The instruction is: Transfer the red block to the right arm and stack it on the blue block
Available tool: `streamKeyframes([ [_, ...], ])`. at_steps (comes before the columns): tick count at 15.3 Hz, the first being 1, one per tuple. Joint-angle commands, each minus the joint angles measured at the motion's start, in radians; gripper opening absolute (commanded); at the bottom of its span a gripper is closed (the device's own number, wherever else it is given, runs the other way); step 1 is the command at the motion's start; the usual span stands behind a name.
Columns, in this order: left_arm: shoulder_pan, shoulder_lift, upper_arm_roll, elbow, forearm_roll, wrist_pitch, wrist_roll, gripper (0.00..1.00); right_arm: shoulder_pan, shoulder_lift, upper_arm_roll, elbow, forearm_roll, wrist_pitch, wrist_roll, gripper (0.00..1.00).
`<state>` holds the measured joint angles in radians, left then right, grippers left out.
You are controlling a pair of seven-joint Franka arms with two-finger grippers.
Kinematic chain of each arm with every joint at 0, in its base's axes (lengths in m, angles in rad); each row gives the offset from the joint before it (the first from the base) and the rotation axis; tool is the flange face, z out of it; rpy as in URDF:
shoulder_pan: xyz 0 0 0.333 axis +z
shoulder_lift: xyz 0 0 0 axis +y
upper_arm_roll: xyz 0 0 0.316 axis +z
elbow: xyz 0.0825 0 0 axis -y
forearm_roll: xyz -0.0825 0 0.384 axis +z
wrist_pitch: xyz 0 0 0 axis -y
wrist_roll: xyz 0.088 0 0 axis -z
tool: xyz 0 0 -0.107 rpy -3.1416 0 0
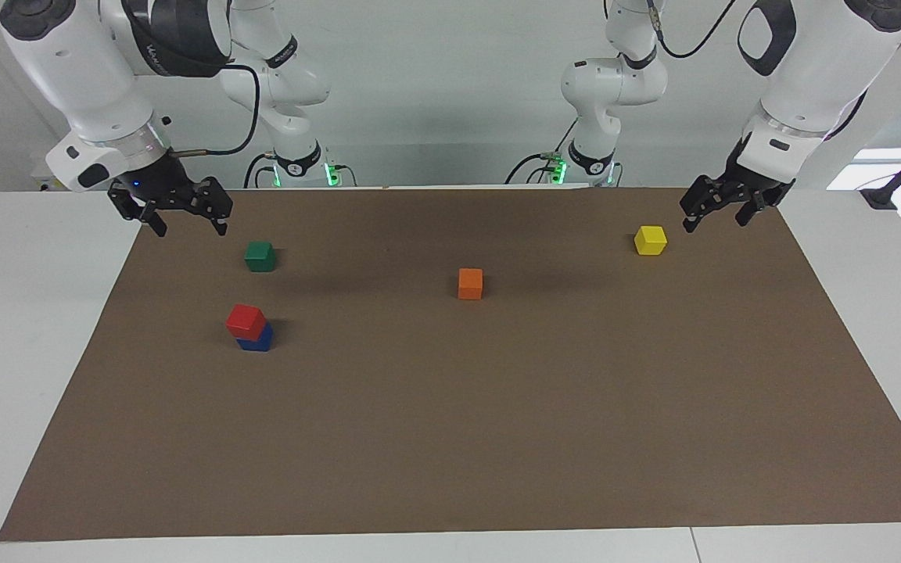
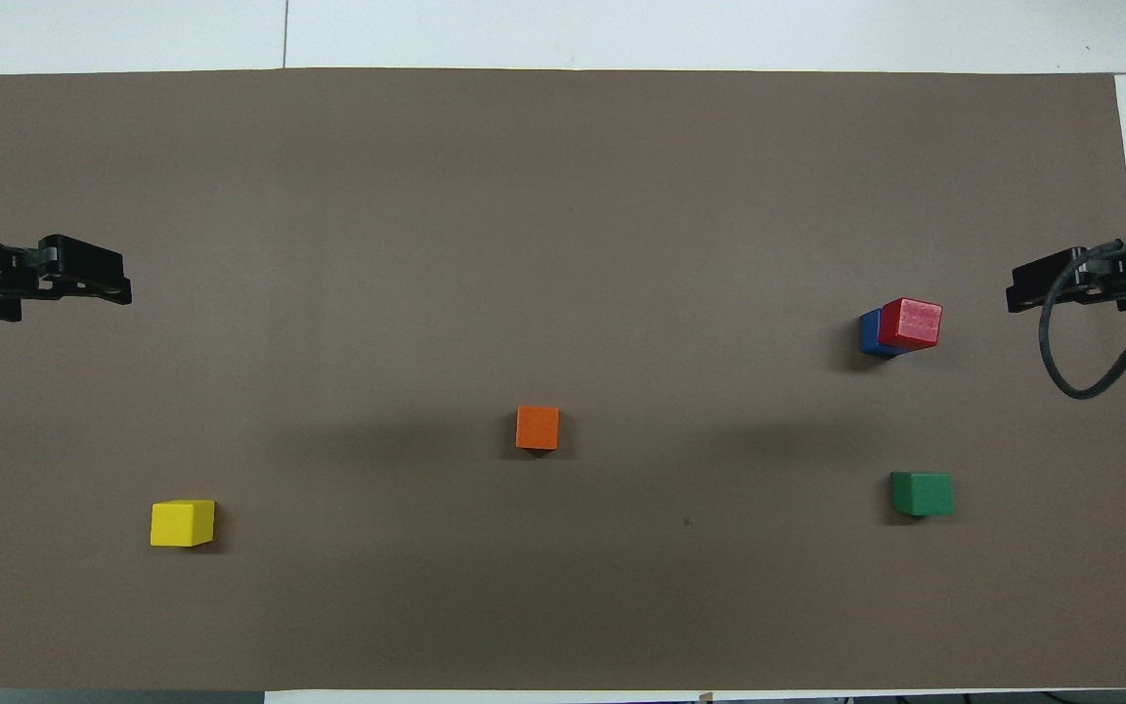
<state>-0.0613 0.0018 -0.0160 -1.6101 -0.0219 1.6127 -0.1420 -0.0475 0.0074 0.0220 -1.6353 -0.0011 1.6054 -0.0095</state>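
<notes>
The red block sits on top of the blue block (a bit crooked), toward the right arm's end of the bench. The right claw hangs open and empty above the brown mat's corner, near the green block. The left claw waits open beside the yellow block.

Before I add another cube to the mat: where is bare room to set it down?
Widest free patch: the mat farther from the robots than the orange cube. Bare too between orange and yellow cube. Tightest by the red block on the blue block and the green cube.
</notes>
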Motion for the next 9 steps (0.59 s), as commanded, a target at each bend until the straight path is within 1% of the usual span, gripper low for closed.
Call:
streamKeyframes([
  [1, -0.006, -0.016, 0.010, -0.017, -0.007, 0.003, 0.004, 1.00, -0.011, 0.000, 0.006, 0.009, -0.020, -0.016, -0.023, 1.00],
  [9, -0.006, -0.016, 0.008, -0.017, -0.007, 0.003, 0.005, 1.00, -0.008, 0.002, 0.006, 0.009, -0.020, -0.019, -0.017, 1.00],
])
